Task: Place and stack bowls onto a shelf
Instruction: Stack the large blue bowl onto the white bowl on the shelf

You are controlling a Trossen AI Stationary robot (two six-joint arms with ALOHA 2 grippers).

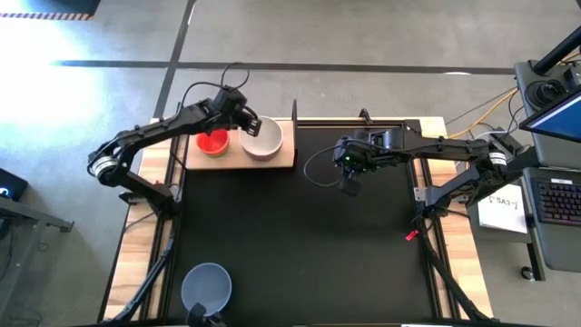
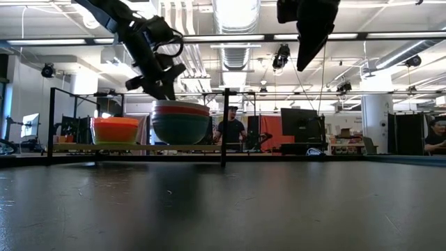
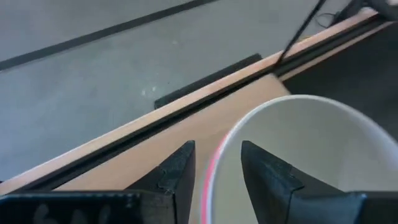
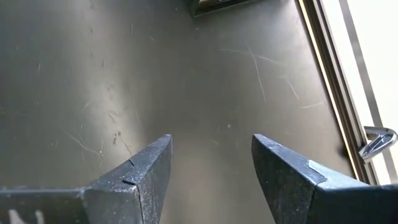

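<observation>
On the pale wood shelf (image 1: 283, 156) at the table's far left, a white bowl (image 1: 264, 140) tops a stack over an orange-red and a teal bowl (image 2: 181, 129). A red-orange bowl (image 1: 213, 143) stands beside it on the left. My left gripper (image 1: 247, 123) is open at the white bowl's far-left rim, one finger inside and one outside. A grey-blue bowl (image 1: 207, 283) rests on the mat near the table's front left. My right gripper (image 1: 349, 174) is open and empty above the black mat (image 1: 300, 236). My left gripper stands astride the white bowl's rim (image 3: 225, 163), slanting down from the far left. A strip of shelf shows between the outer finger (image 3: 177, 171) and the rim. Whether the inner finger (image 3: 267, 177) touches the bowl's wall I cannot tell. The bowl sits upright on the stack.
Thin black posts (image 2: 225, 125) stand at the shelf's edges. A pink rim (image 3: 211, 174) shows under the white bowl. Cables run over the mat's far side by my right arm. A desk with a keyboard stands off the table's right edge. People stand in the room behind.
</observation>
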